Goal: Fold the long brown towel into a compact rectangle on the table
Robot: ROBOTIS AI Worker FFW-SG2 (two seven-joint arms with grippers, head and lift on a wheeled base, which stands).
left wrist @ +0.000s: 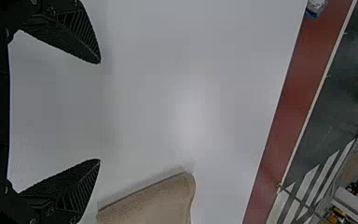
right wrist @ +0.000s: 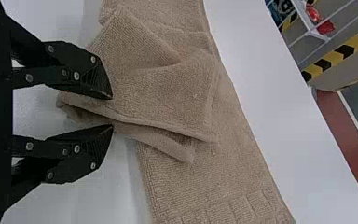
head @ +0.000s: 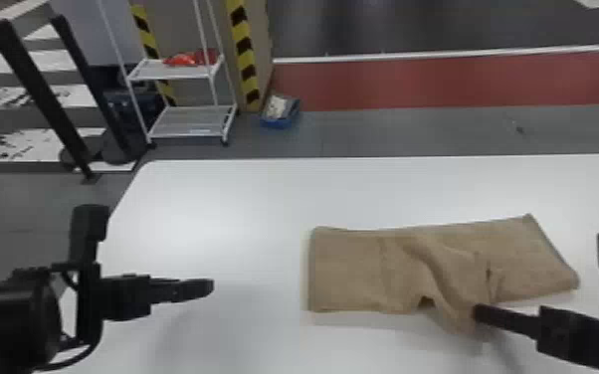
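Fingers stand apart on your left gripper (left wrist: 99, 111) and right gripper (right wrist: 112, 112); the brown towel (head: 346, 268) lies on the table (head: 244, 199), probably soft and light, so pinch both layers of the rumpled flap (right wrist: 168, 93)

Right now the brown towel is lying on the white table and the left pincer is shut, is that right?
Not quite: the left pincer is open, its two fingers wide apart in the left wrist view. The brown towel is indeed lying on the white table.
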